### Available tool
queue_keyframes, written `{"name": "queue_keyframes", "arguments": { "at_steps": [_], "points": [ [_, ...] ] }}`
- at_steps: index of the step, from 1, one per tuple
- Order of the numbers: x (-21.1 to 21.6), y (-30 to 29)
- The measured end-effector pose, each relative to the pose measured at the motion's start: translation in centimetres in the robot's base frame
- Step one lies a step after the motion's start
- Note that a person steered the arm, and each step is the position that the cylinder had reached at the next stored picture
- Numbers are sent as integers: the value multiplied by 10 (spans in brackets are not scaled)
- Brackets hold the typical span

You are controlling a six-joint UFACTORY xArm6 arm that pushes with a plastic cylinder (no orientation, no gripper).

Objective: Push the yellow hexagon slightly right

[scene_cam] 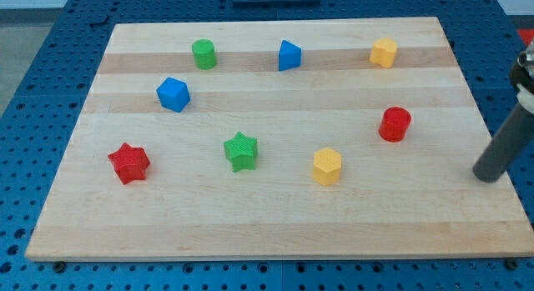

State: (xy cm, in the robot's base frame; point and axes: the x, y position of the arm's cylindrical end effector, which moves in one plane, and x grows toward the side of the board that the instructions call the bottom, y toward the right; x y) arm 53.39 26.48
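Open board is being left right of the yellow hexagon; the red cylinder is standing farther back, right.

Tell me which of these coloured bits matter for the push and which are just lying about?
In the job:
yellow hexagon
my tip, far off at the view's right

Lying about:
yellow block
red cylinder
green star
red star
blue cube
green cylinder
blue block
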Motion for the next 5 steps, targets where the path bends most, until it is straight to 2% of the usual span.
{"name": "queue_keyframes", "arguments": {
  "at_steps": [1, 2, 3, 5],
  "points": [
    [46, -41],
    [55, -117],
    [50, -196],
    [-9, -249]
  ]
}}
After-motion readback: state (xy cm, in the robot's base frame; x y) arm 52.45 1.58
